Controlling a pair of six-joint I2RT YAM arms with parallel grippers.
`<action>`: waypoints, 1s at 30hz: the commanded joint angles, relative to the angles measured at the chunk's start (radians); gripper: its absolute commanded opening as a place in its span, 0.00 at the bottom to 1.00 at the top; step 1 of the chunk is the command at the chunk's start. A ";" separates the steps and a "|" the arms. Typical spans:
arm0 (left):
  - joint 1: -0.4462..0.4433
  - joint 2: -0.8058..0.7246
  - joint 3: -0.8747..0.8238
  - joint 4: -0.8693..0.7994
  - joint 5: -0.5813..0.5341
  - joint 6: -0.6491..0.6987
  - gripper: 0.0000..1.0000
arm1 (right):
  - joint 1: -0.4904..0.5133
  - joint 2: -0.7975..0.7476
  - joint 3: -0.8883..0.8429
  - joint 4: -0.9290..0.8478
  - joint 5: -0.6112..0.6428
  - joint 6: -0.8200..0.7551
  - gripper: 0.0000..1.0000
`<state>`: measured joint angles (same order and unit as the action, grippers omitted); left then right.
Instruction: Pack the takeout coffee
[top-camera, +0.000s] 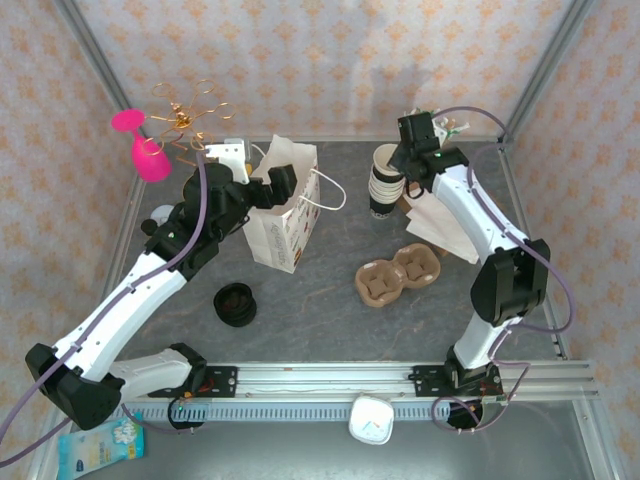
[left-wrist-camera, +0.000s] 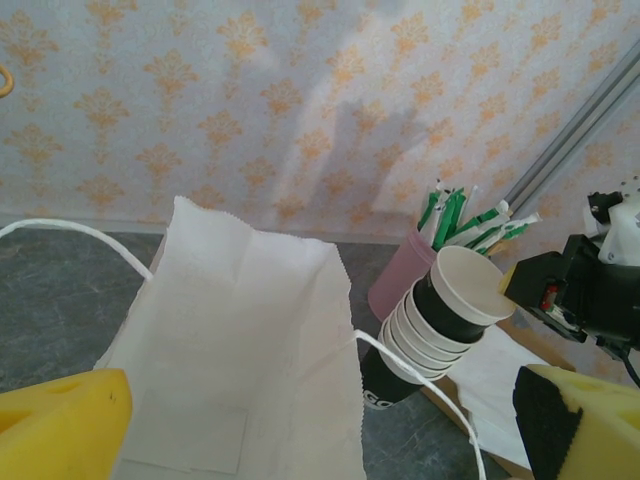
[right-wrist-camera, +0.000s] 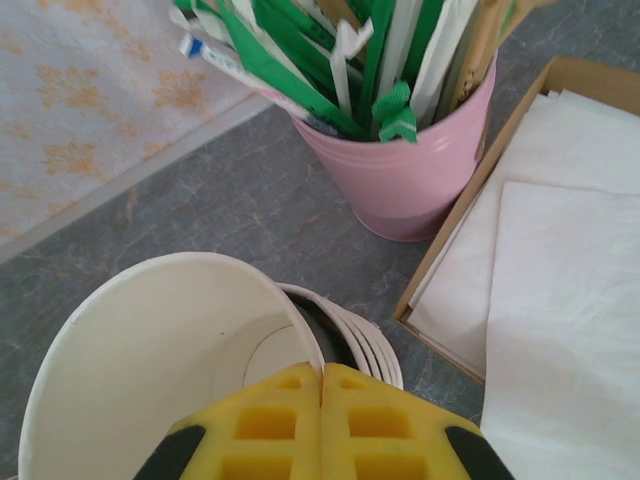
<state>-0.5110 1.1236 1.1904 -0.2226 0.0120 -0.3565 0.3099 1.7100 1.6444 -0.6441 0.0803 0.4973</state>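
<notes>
The right claw (right-wrist-camera: 322, 410) is pressed together at the rim of the top cup in the stack of lidless cups (right-wrist-camera: 150, 370); whether paper is nipped between the pads is unclear. The left claw (left-wrist-camera: 320, 425) is spread wide above the open mouth of the white paper bag (left-wrist-camera: 240, 330). The takeout cups stand on the worktop (top-camera: 330, 330) to the right of the bag, apart from it. Nothing seems packed yet: the top cup must first be lifted off the stack
</notes>
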 joint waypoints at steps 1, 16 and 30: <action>-0.008 0.004 0.041 -0.026 0.011 0.018 0.99 | 0.004 -0.080 0.055 -0.031 0.023 -0.001 0.01; -0.008 -0.034 0.084 -0.138 -0.019 0.028 0.99 | 0.067 -0.231 0.111 -0.185 -0.013 -0.055 0.00; -0.008 -0.128 0.028 -0.295 -0.117 -0.044 0.99 | 0.310 -0.379 -0.141 -0.247 -0.041 -0.011 0.00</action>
<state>-0.5110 1.0222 1.2366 -0.4683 -0.0624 -0.3714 0.5995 1.3811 1.5562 -0.8677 0.0475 0.4648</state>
